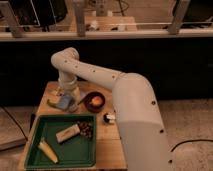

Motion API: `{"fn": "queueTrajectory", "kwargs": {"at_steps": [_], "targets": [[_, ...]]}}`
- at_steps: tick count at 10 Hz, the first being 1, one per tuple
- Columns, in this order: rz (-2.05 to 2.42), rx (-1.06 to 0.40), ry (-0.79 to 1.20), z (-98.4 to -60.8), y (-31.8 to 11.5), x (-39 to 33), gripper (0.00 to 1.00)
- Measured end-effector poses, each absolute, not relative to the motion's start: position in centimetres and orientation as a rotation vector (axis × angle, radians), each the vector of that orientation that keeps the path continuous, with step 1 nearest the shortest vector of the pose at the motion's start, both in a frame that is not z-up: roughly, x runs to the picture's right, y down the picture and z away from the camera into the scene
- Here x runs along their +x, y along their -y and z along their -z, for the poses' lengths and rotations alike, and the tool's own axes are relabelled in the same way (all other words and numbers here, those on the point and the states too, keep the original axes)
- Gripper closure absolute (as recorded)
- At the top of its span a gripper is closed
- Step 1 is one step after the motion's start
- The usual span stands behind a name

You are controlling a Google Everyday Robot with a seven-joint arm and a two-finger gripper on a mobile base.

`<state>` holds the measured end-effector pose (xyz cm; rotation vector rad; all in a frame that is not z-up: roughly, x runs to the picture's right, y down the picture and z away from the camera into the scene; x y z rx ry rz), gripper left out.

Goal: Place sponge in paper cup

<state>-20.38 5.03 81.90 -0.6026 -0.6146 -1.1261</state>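
My gripper hangs from the pale arm over the far left part of the small wooden table. The light-blue sponge is below the gripper's tip; I cannot tell whether it is held or resting. The paper cup does not show apart from the pale wrist; it is hidden or out of view.
A brown bowl with orange contents stands just right of the gripper. A yellow-green item lies to the sponge's left. A small dark-and-white object sits by the arm. The green tray in front holds a tan block, a dark item and a yellow piece.
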Motion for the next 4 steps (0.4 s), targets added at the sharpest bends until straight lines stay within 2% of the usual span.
{"fn": "queueTrajectory", "kwargs": {"at_steps": [4], "targets": [[1.114, -0.587, 0.608, -81.8, -4.4, -19.2, 0.2]]}}
